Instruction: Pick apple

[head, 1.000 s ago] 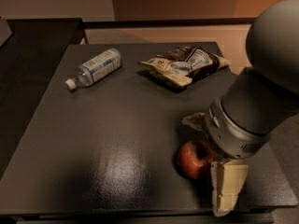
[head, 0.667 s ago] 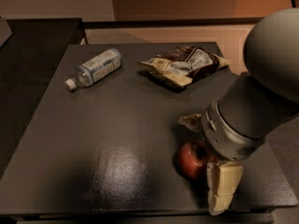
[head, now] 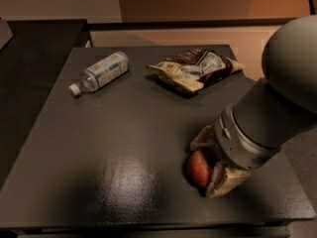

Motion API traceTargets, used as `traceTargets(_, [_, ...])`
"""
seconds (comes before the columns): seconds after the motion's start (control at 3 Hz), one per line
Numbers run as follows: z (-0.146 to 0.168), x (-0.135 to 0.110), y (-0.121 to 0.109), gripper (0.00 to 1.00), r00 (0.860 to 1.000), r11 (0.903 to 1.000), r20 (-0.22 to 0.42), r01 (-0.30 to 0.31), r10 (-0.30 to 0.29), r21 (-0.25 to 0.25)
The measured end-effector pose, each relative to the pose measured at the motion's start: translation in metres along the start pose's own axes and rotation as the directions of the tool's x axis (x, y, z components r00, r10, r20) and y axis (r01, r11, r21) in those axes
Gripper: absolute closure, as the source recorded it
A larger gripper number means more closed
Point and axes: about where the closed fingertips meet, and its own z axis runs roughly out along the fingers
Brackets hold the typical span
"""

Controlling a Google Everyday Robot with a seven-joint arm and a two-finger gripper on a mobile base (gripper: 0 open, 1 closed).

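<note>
Camera view has the action right up front, so start there: the apple (head: 199, 168) sits on the dark table (head: 124, 133) close to its near-right edge, and your gripper (head: 202, 168) is wrapped around it from above. One cream finger lies on the far side of the fruit and the other on the near side, with the red skin showing in between. To me it looks like it's still closing around the apple, not clamped on it yet, and the apple looks like it's resting on the tabletop and not lifted yet. Coming in from above makes sense, since a round thing like that rolls if you nudge it from one side only, and pinching across the middle keeps it centred. The bulky grey arm (head: 277, 113) hides the apple's right half, so you can't check how deep it sits in the jaws. I'd guess a straight, slow lift is next once the jaws have closed. Farther back, well apart from all this, a plastic water bottle (head: 101, 72) lies on its side toward the far left, and a crumpled snack bag (head: 195, 69) lies toward the far right. Neither is in your way.
</note>
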Motion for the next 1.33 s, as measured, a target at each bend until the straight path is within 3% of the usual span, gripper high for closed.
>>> traceTargets(0.67, [-0.022,-0.002,-0.011,0.88,1.000,0.9986,0.004,0.011,-0.011,0.051])
traceTargets(1.0, [-0.047,-0.017,-0.023,1.00,0.999,0.9962,0.018,0.034,-0.036,0.081])
traceTargets(1.33, [-0.077,-0.042,-0.035,1.00,0.996,0.9900,0.027,0.078,-0.082,0.118])
